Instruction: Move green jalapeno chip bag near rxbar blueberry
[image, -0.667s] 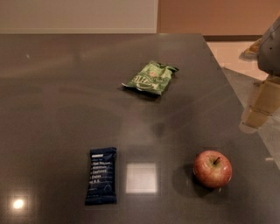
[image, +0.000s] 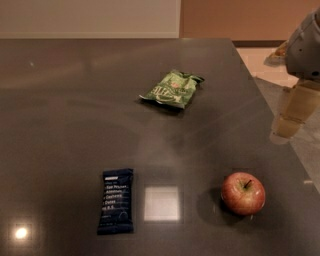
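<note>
A wide, dark, glossy desk (image: 60, 100) fills almost the whole view, seen from above and slightly in front. Its right edge runs diagonally, with pale floor beyond it. A square patch of reflected ceiling light (image: 161, 203) shines on its near part.

At the far right edge of the view, a grey robot arm (image: 306, 47) reaches in from above. Its pale tan gripper (image: 286, 129) hangs over the right rim of the desk, well apart from every object. It carries nothing, and it is spread fully open. It is moving slowly in from the side.

The green jalapeno chip bag (image: 171, 89) lies flat and crinkled near the middle of the desk, toward the far side, untouched. It has to end up beside the bar, so the task appears not yet started.

A red-yellow apple (image: 243, 193) stands upright at the near right, stem up. It sits closer to the gripper than the bag does and may need avoiding.

The rxbar blueberry (image: 116, 201), a slim navy wrapper with white lettering, lies flat at the near left, well apart from the bag, with open desk around it for a landing spot.
</note>
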